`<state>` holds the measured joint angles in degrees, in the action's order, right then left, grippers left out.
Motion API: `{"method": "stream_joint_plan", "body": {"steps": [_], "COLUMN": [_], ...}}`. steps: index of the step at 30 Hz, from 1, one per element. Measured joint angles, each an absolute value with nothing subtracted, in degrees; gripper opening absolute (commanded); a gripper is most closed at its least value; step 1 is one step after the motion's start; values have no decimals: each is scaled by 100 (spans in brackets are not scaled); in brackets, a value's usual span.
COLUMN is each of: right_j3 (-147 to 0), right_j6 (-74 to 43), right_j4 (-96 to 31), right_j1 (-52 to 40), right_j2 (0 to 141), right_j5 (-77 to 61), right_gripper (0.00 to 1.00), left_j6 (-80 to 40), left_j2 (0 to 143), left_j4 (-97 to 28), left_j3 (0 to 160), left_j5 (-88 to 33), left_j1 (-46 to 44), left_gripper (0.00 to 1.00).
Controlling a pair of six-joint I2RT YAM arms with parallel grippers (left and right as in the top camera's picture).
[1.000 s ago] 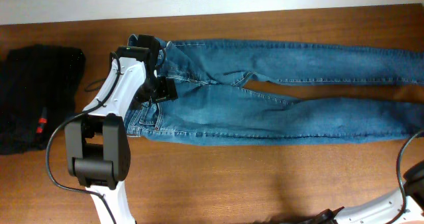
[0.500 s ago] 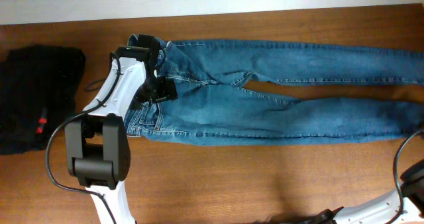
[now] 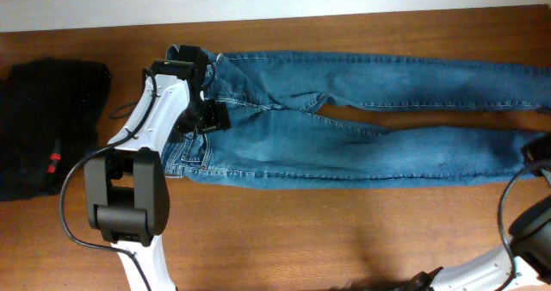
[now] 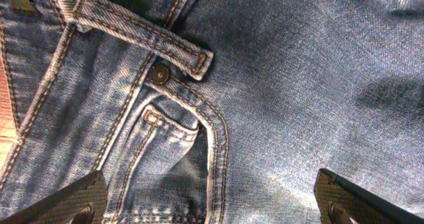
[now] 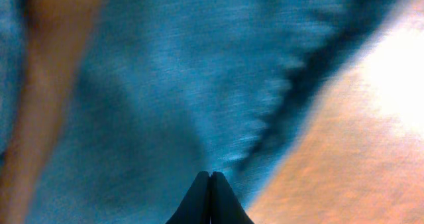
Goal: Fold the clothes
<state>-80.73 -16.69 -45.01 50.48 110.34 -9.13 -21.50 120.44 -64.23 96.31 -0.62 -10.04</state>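
A pair of medium-blue jeans (image 3: 362, 119) lies flat across the far half of the wooden table (image 3: 344, 239), waistband to the left and both long legs running to the right, slightly parted below the crotch. The left gripper (image 4: 209, 201) hovers released over the waistband area, its two fingers spread wide with nothing between them. Its wrist camera looks straight down on a belt loop (image 4: 142, 35), a brass rivet (image 4: 159, 73) and the stitched coin pocket (image 4: 179, 158). The right gripper (image 5: 211, 183) is at the hem end of the nearer leg, at the table's right edge. It is clenched, its tips pressed together above the denim with nothing between them, though that view is blurred. Well apart at the far left lies a crumpled black garment (image 3: 47, 110) with a small red tag (image 3: 53, 162).
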Motion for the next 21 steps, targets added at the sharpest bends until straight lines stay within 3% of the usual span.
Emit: {"method": "stream_joint_plan", "body": {"steps": [4,5,6,7,8,10,21], "right_j3": [-8066,-8066,-8066,-8066,-8066,-8066,-8060], "right_j6": [-1590,-1533,-1457,-1435,-1400,-1330,-1131], "right_j4": [-4506,-4504,-4512,-4534,-4576,-4716,-5304], "right_j1": [4453,4250,4029,3874,3662,3253,1837], "right_j2": [10669,10541,10414,10324,10232,10108,10088], "right_j5": [-1033,-1074,-1120,-1155,-1190,-1236,-1321], "right_gripper": [5,11,34,48,58,68,75], "left_j6": [-2156,-2176,-2198,-2215,-2220,-2233,-2053], "left_j2": [12044,12046,12044,12044,12044,12044,12046], "left_j4": [-6482,-6425,-6337,-6235,-6160,-6134,-5902], "left_j3": [9631,9629,9629,9629,9629,9629,9631], "left_j5": [-64,-67,-67,-69,-67,-69,742], "left_j1": [-1004,-1004,-1004,-1004,-1004,-1004,-998], "left_gripper": [99,99,99,99,99,99,99]}}
